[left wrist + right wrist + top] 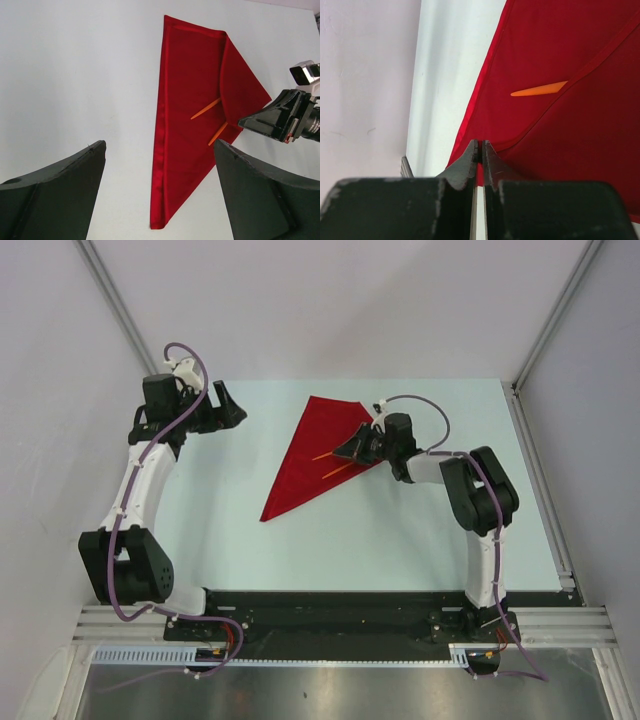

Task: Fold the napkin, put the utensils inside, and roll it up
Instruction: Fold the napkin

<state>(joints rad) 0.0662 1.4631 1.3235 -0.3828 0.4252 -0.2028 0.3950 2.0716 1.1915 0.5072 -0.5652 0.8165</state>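
The red napkin (305,465) lies folded into a long triangle in the middle of the table, its right corner flap turned over the top. Two thin orange utensils (330,463) stick out from under that flap; their ends are hidden. My right gripper (352,448) is shut on the napkin's flap edge (481,172), with a strip of red cloth between the closed fingers. My left gripper (226,406) is open and empty, hovering apart from the cloth on its left. The left wrist view shows the napkin (187,100) and utensils (205,108); the right wrist view shows one utensil (539,90).
The pale table (230,540) ends at a metal rail on the right (540,480). Grey walls stand close on the left and right sides. The arm bases sit on the dark mount at the near edge (330,615).
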